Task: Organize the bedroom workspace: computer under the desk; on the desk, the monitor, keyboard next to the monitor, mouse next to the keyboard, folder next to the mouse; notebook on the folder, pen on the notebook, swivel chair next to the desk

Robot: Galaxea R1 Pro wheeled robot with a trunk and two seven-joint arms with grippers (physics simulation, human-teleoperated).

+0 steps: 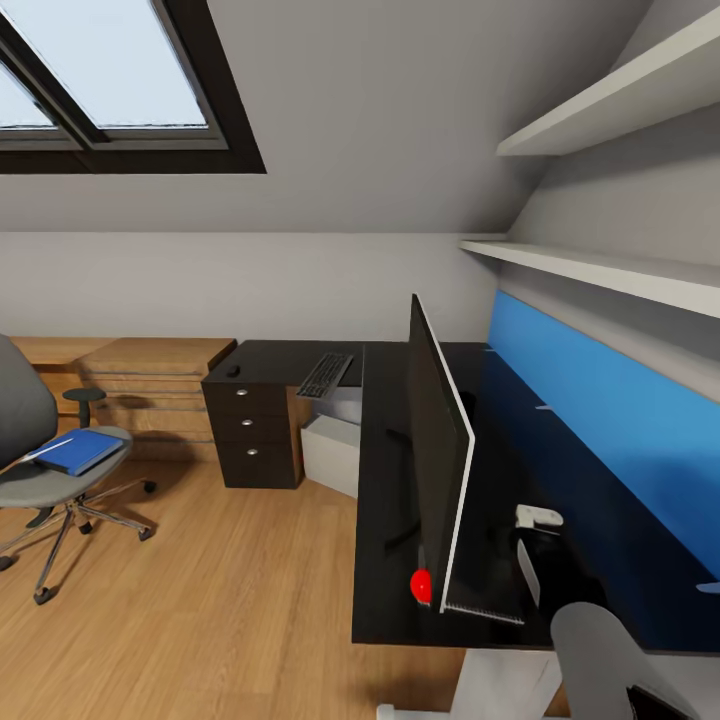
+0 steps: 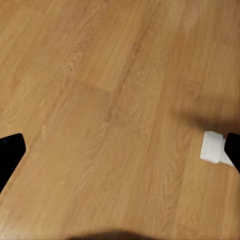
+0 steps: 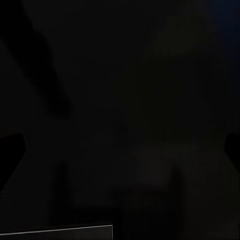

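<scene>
The glossy black desk carries the monitor, seen edge-on with a red dot at its lower corner. The keyboard lies on the far wing, one end overhanging the edge, and the mouse sits above the drawer unit. Under the desk stands the light-grey computer. At far left the grey swivel chair holds the blue folder on its seat. My right gripper hangs behind the monitor, open over the dark desktop. My left gripper is open above bare wood floor.
A blue upright panel backs the desk under white shelves. A light-wood drawer chest stands by the far wall. A white block rests on the floor below my left gripper's right fingertip.
</scene>
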